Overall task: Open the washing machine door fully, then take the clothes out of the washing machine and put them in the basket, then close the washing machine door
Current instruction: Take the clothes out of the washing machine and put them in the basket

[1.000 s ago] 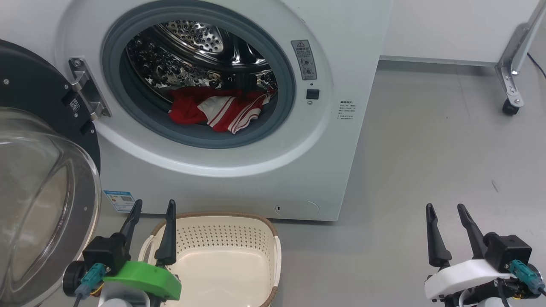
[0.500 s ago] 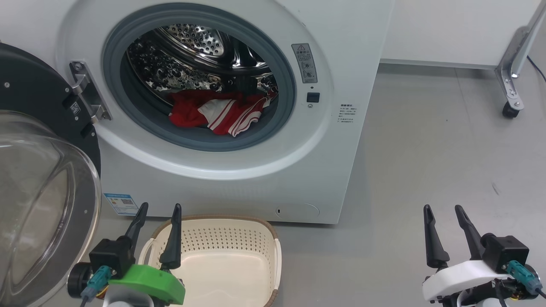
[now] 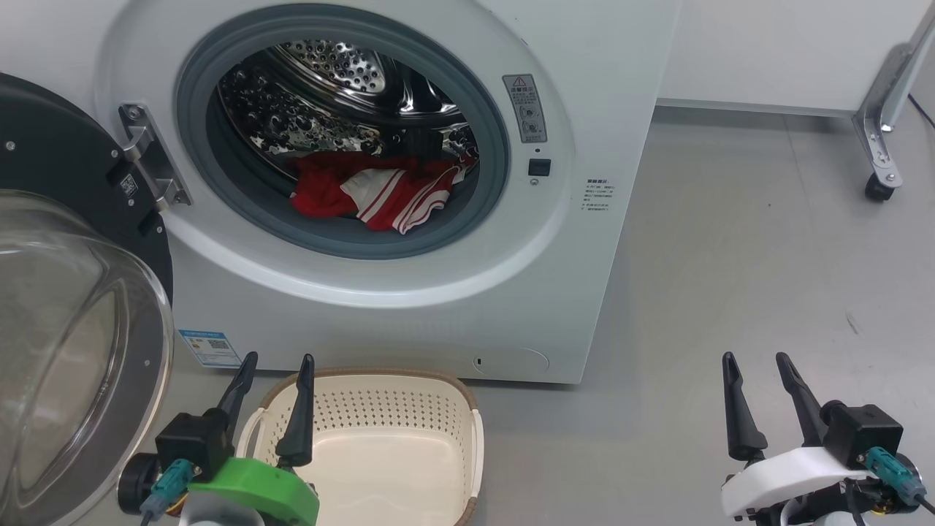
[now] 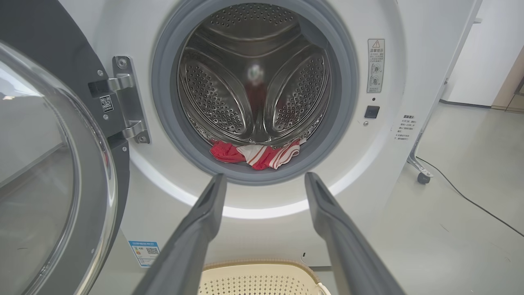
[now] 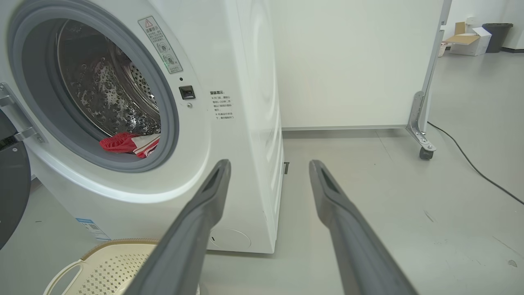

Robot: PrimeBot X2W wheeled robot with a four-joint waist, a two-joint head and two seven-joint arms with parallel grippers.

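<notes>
The white washing machine (image 3: 409, 314) stands in front of me, its round black-rimmed door (image 3: 66, 321) swung wide open to the left on its hinge. Red and red-and-white striped clothes (image 3: 372, 193) lie at the bottom of the steel drum, also seen as clothes (image 4: 256, 152) in the left wrist view. The cream basket (image 3: 380, 446) sits empty on the floor below the opening. My left gripper (image 3: 276, 361) is open, low over the basket's left rim. My right gripper (image 3: 756, 361) is open above bare floor to the right.
Grey floor (image 3: 730, 256) stretches right of the machine. A white panel on a metal leg with a caster (image 3: 876, 186) stands at the back right, with a black cable (image 5: 470, 164) on the floor beyond it. A box and a bin (image 5: 495, 30) are far off.
The view has shifted slightly. My left gripper has edged right and a little lower toward the basket. The right gripper has barely moved.
</notes>
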